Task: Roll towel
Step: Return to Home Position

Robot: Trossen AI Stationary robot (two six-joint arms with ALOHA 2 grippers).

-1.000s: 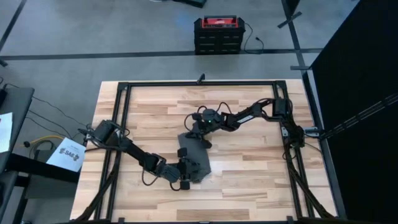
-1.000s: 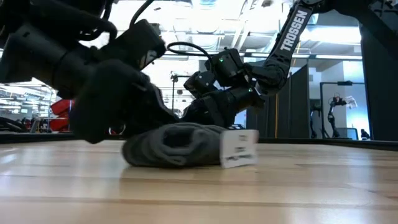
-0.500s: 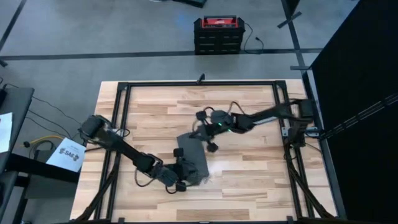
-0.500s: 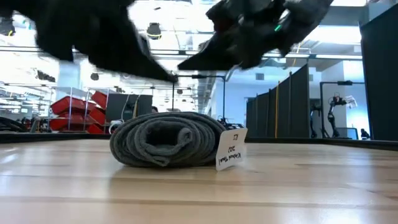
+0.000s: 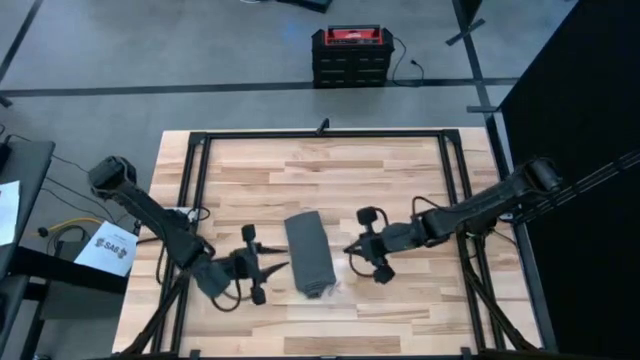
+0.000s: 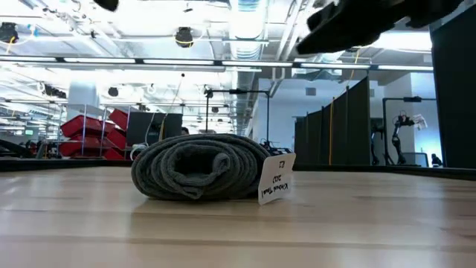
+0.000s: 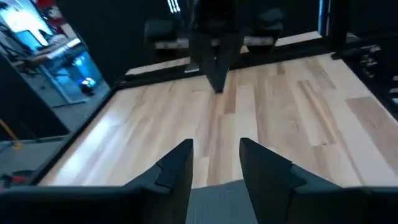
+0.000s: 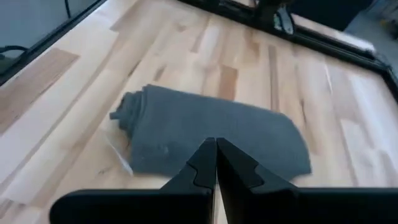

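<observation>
The towel (image 5: 309, 254) lies rolled on the desk (image 5: 400, 170) — left gripper (image 5: 272, 266) fingers apart, right gripper (image 5: 349, 248) fingers closed, both clear; best lift away without snagging the roll.

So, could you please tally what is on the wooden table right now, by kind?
Rolled dark grey cloth towel: 1
White paper tag on the towel: 1
Dark two-finger grippers beside the towel, left gripper open, right gripper shut: 2
Total: 4
</observation>
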